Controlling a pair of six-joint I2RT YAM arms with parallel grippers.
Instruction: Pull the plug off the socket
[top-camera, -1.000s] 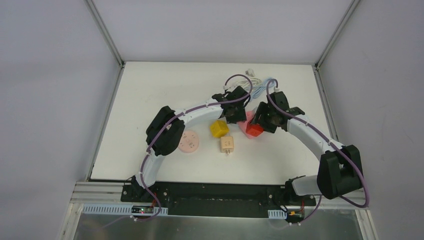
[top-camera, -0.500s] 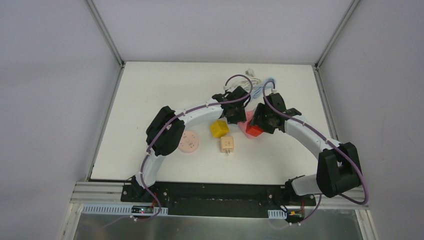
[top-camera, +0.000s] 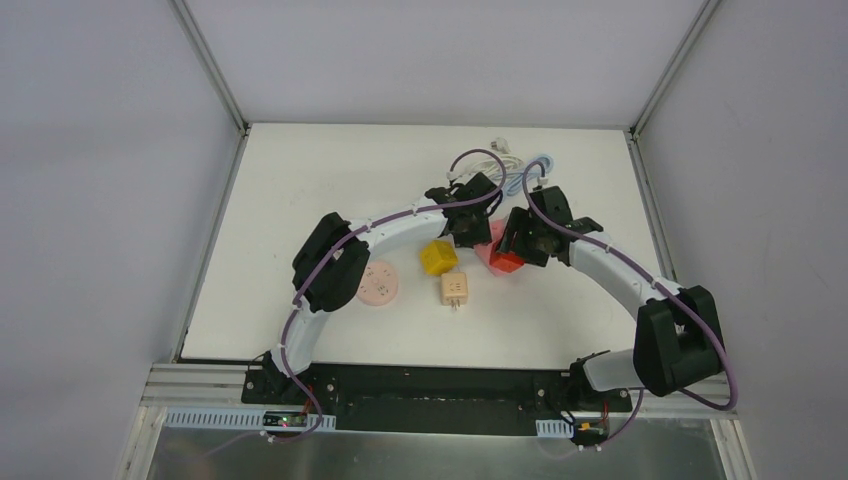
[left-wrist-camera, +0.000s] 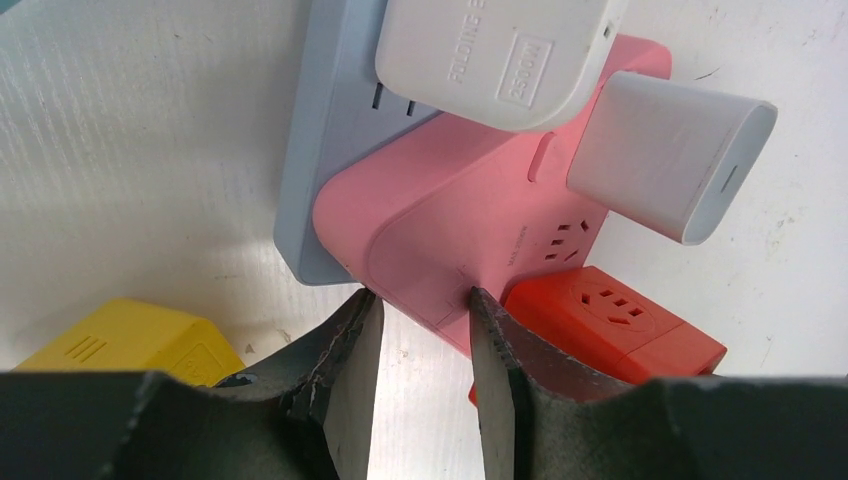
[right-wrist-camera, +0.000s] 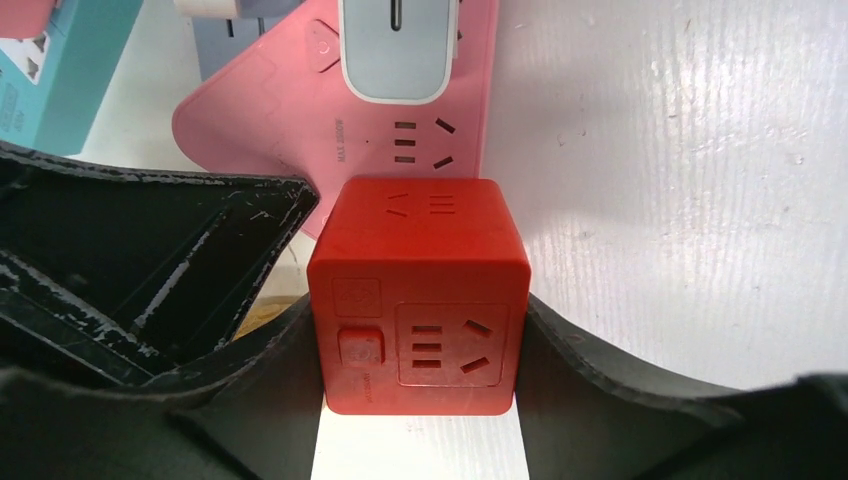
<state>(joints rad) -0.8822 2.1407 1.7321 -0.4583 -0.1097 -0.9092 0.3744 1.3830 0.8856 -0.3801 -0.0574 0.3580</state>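
A pink socket block (top-camera: 487, 247) lies at mid-table; a red cube plug (top-camera: 507, 261) sits against its near-right side. In the left wrist view my left gripper (left-wrist-camera: 422, 305) is part open at the near corner of the pink socket (left-wrist-camera: 470, 220), with the red cube (left-wrist-camera: 610, 325) just to the right. In the right wrist view my right gripper (right-wrist-camera: 418, 335) is shut on the red cube (right-wrist-camera: 420, 290), one finger on each side, and the cube still butts the pink socket (right-wrist-camera: 300, 110). From above, the left gripper (top-camera: 470, 237) and right gripper (top-camera: 517, 252) face each other.
A white plug (left-wrist-camera: 500, 55) and a white charger (left-wrist-camera: 670, 150) sit in the pink socket, over a grey-blue strip (left-wrist-camera: 335, 130). A yellow cube (top-camera: 438, 256), a beige cube (top-camera: 455, 290) and a pink disc (top-camera: 378, 282) lie nearby. Coiled cables (top-camera: 515, 175) lie behind.
My right arm has shifted slightly to the left with the red cube in its grip. The left arm has stayed at the pink socket.
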